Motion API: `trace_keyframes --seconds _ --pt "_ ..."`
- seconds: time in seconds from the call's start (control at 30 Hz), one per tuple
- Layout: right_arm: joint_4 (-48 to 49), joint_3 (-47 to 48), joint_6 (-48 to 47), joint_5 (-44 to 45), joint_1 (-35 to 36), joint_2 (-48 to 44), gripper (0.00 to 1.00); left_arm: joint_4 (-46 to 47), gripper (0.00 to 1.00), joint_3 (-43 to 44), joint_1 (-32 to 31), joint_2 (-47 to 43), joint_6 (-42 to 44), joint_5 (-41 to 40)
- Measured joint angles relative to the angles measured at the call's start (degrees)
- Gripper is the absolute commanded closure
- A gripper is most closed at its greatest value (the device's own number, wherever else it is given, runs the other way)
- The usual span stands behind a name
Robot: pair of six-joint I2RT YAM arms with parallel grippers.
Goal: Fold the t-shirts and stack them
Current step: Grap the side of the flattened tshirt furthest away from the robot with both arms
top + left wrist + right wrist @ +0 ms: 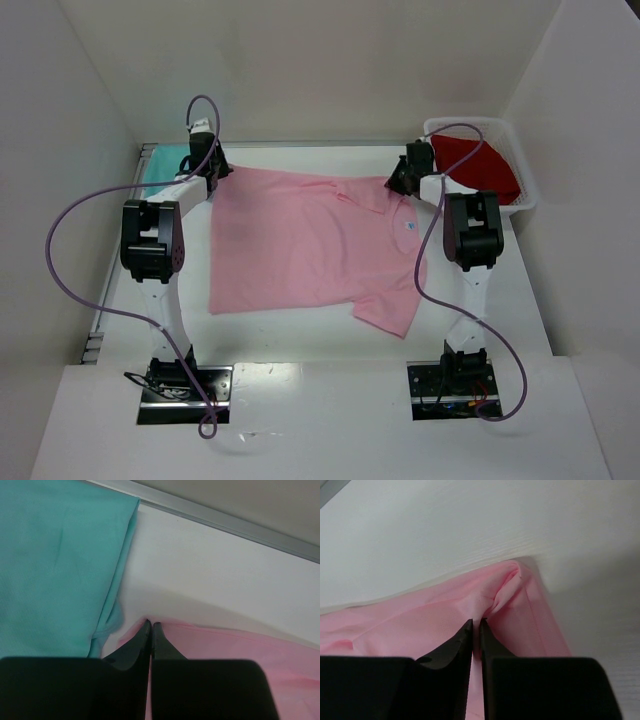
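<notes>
The light pink t-shirt lies spread flat across the table, one short sleeve reaching toward the near right. My left gripper is at its far left corner and shut on the cloth edge; in the left wrist view the gripper has its tips together at the pink t-shirt's corner. My right gripper is at the far right corner. In the right wrist view the gripper pinches a bunched fold of the pink t-shirt. The teal t-shirt lies folded at the far left. The red t-shirt sits in a basket.
A white basket stands at the far right corner, holding the red shirt. White walls close in the table on the left, back and right. A metal rail runs along the table's far edge.
</notes>
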Motion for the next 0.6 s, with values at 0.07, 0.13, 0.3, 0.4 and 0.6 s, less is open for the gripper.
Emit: trace_keyframes --seconds 0.07,0.13,0.3,0.4,0.6 --pt "-0.3 0.0 0.0 0.0 0.1 0.0 0.93 0.0 1.00 0.0 0.0 0.0 0.2 0.0" --pt "-0.6 0.0 0.2 0.0 0.2 0.0 1.00 0.0 1.00 0.0 0.0 0.0 0.7 0.0" --pt "-1.9 0.0 0.4 0.0 0.4 -0.6 1.00 0.0 1.00 -0.1 0.0 0.0 1.0 0.0" --pt "-3.4 0.0 0.4 0.1 0.4 -2.8 1.00 -0.2 1.00 -0.9 0.2 -0.7 1.0 0.0" --pt "-5.2 -0.2 0.3 0.1 0.5 -12.0 1.00 -0.9 1.00 -5.9 0.7 -5.5 0.8 0.1"
